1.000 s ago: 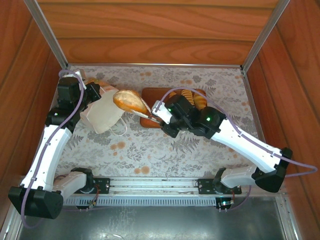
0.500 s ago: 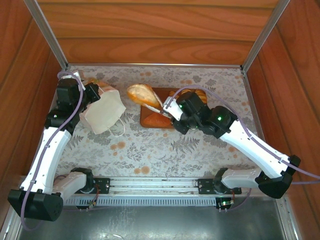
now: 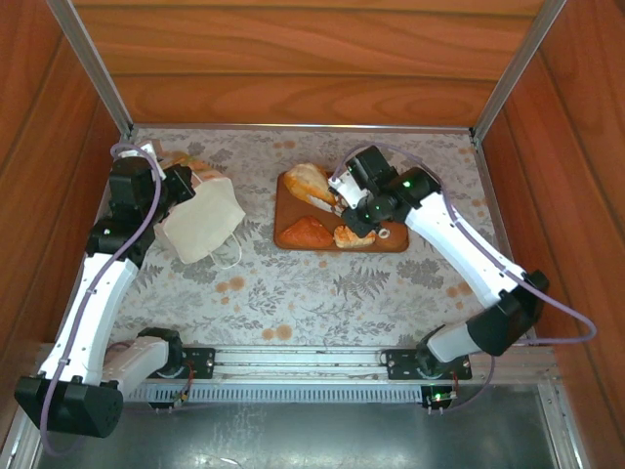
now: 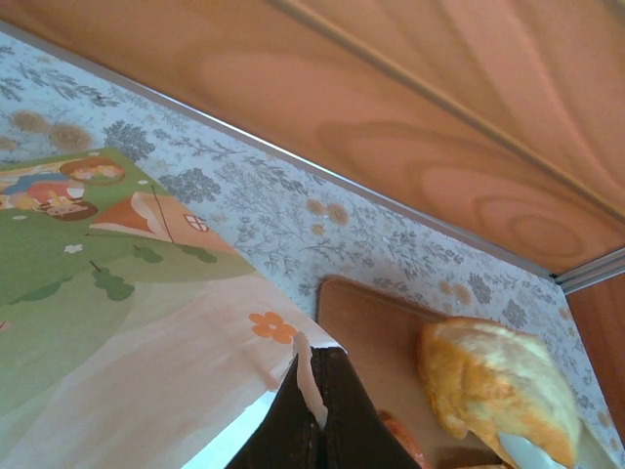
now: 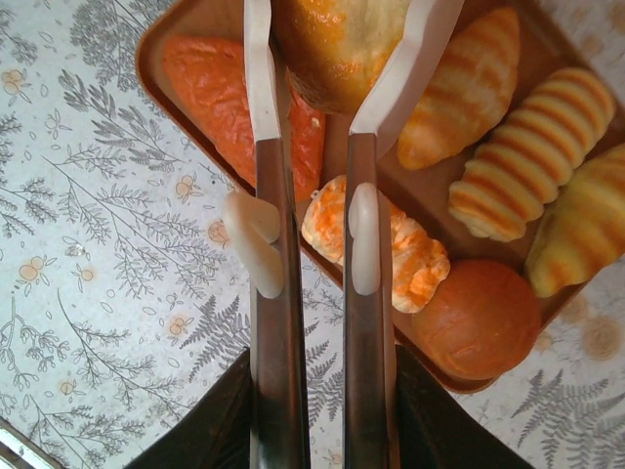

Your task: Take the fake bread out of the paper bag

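A flat brown tray (image 3: 286, 207) lies on the desk (image 3: 322, 293), right of centre towards the back; a floral cloth covers the desk; wooden walls (image 3: 293, 59) enclose it; metal posts (image 3: 93, 63) rise at the back corners.

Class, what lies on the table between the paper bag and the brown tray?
Nothing: in the top view, only bare floral tablecloth separates the paper bag from the tray.
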Tool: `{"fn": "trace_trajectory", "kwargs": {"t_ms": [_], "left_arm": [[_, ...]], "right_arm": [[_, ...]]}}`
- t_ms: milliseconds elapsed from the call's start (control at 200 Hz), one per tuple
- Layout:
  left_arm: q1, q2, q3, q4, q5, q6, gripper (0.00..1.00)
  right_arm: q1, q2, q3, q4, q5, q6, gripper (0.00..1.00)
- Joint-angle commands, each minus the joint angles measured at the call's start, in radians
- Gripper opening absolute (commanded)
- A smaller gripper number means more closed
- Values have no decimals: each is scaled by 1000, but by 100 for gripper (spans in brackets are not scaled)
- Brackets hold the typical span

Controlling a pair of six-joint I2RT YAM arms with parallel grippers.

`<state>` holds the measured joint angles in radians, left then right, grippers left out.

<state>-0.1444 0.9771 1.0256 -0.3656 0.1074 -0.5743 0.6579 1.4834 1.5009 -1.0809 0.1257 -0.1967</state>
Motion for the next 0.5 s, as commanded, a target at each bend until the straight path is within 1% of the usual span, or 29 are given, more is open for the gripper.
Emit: {"fn": "trace_trajectory", "kwargs": {"t_ms": [0, 120, 220, 395, 495], "left_arm": [[-3, -21, -13, 16, -8, 19, 0], [-3, -23, -15, 16, 0, 19, 0], [-1, -26, -17, 16, 7, 20, 0], [-1, -32, -25, 15, 11, 17, 0], [-1, -35, -25, 14, 13, 16, 0]], "right_arm": [[-34, 56, 61, -7, -78, 14, 30], [-58, 156, 106, -10, -90, 6, 31], [-64, 251, 160, -35, -69, -16, 31], [-76, 347, 222, -31, -69, -72, 34], [-79, 393, 252, -37, -89, -101, 36]]}}
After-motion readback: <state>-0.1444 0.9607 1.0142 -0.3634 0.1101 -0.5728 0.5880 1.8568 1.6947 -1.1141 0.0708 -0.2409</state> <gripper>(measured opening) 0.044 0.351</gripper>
